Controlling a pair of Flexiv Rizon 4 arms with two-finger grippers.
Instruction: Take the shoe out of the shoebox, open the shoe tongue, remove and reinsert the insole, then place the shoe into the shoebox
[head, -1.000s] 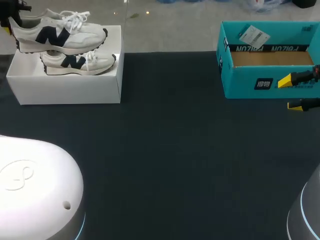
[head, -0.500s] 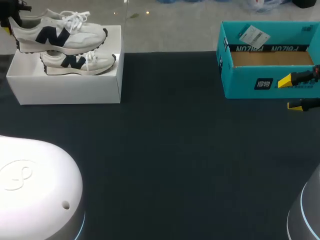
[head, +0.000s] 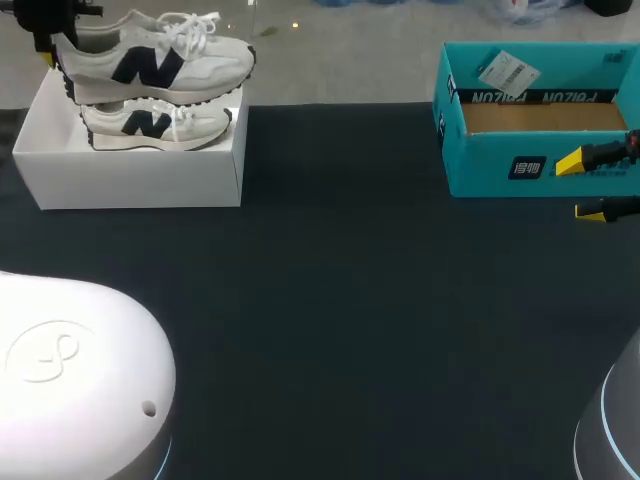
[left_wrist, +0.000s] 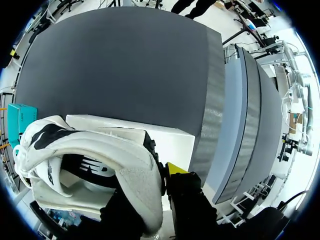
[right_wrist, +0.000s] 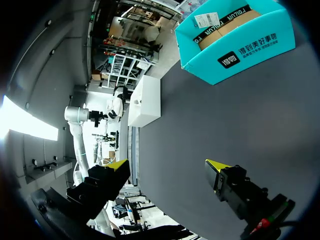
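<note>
Head view: left gripper (head: 52, 48) pinches the heel of a soft white sneaker (head: 165, 62) above a boxy white shoebox (head: 140, 178); right gripper (head: 583, 187) fingers spread beside a teal carton (head: 495, 172).

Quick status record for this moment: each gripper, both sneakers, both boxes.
left gripper: shut on the held sneaker's heel
held sneaker: in the air over the white shoebox, toe pointing toward the table's middle
second sneaker: lying in the white shoebox
white shoebox: open, far left of the table
right gripper: open, empty, beside the teal box
teal box: open, far right
</note>
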